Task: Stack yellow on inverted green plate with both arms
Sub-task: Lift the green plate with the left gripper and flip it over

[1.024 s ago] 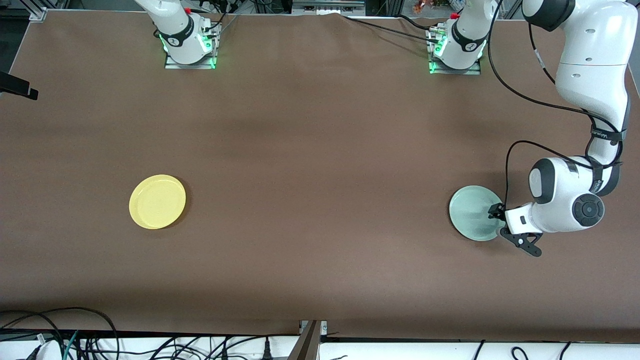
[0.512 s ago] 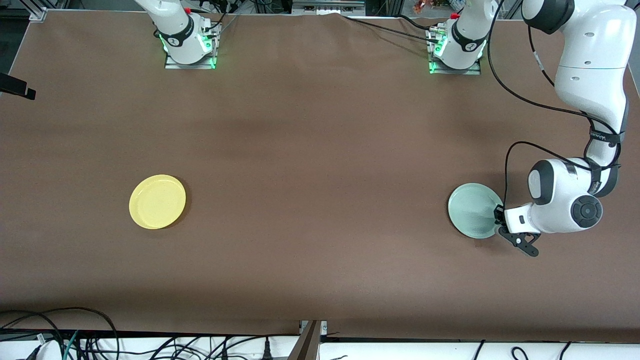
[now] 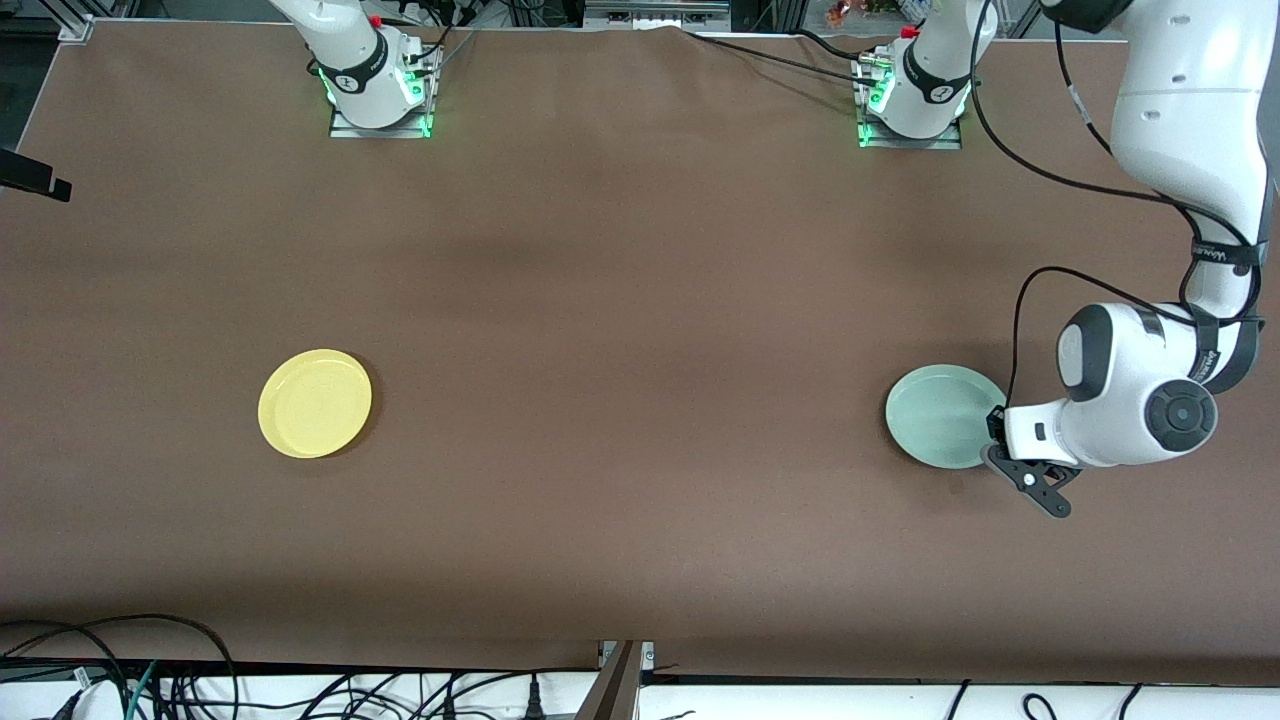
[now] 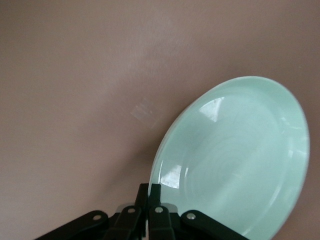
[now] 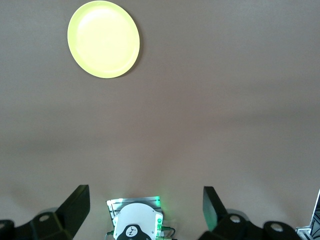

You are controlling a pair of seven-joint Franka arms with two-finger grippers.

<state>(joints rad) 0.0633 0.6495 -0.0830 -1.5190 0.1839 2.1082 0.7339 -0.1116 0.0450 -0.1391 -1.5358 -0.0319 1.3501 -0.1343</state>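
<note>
The green plate [image 3: 940, 415] lies toward the left arm's end of the table, hollow side up. My left gripper [image 3: 993, 428] is shut on its rim on the side toward that end of the table. In the left wrist view the fingers [image 4: 155, 192] pinch the rim of the green plate [image 4: 235, 160], and the plate tilts with the gripped edge raised. The yellow plate [image 3: 315, 403] lies flat toward the right arm's end of the table. My right gripper [image 5: 145, 207] hangs open and high over the table near its own base, with the yellow plate [image 5: 103, 39] far from it.
The two arm bases [image 3: 378, 85] [image 3: 912, 95] stand along the table's edge farthest from the front camera. A black cable [image 3: 1018, 330] loops off the left arm just above the green plate. A black finger of my right gripper juts in at the right arm's end.
My left gripper has shut on the green plate's rim. The plate has slid slightly toward the table's middle and its gripped edge has come up. The right arm has not moved.
</note>
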